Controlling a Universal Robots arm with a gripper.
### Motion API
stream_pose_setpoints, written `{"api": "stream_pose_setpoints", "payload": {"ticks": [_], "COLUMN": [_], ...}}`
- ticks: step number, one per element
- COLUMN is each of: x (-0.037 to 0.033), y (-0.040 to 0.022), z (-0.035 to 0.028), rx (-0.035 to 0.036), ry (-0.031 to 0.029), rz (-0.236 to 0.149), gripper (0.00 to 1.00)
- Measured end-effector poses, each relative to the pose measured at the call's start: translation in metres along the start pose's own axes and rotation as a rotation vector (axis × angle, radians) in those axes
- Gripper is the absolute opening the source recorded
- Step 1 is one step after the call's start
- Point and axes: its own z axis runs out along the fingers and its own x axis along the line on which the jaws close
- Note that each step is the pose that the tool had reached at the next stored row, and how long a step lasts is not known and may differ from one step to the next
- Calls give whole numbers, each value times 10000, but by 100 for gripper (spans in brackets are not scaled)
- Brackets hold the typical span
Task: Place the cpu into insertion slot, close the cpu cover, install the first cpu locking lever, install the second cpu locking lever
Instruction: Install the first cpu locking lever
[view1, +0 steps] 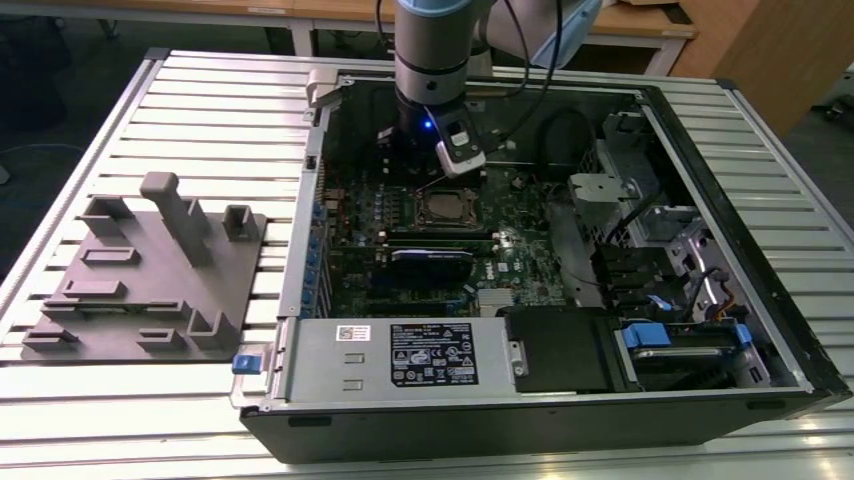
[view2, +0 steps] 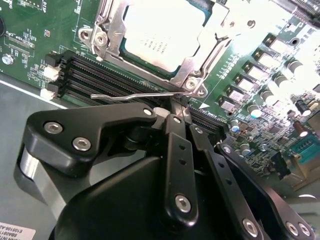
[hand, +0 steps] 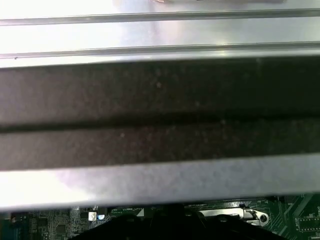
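An open computer case (view1: 561, 330) lies on a ribbed metal counter (view1: 200, 90), with a grey moulded tray (view1: 147, 275) on the exterior view's left and wooden desks behind. Inside, the cpu (view2: 162, 37) sits in the insertion slot (view1: 447, 208) with the cpu cover (view2: 197, 60) closed over it. The pincer (view2: 176, 111) is pressed together, next to a thin wire locking lever (view2: 135, 95) beside the socket.

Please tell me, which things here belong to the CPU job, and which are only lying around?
Belonging to the job:
cpu, seated in the socket
cpu cover, closed over it
locking lever, at the gripper tips

Lying about:
grey fixture block
memory slots
blue-handled drive
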Motion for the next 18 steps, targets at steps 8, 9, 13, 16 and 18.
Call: {"api": "stream_pose_setpoints", "payload": {"ticks": [8, 9, 13, 16, 18], "x": [-1, -1, -1, -1, -3], "y": [-14, -14, -12, -8, 0], "z": [-2, -2, -18, -69, -90], "rx": [166, 180, 183, 205, 185], "ry": [-12, -13, -13, -9, -12], "rz": [-6, -6, -6, -6, -7], "gripper": [11, 11, 11, 11, 11]}}
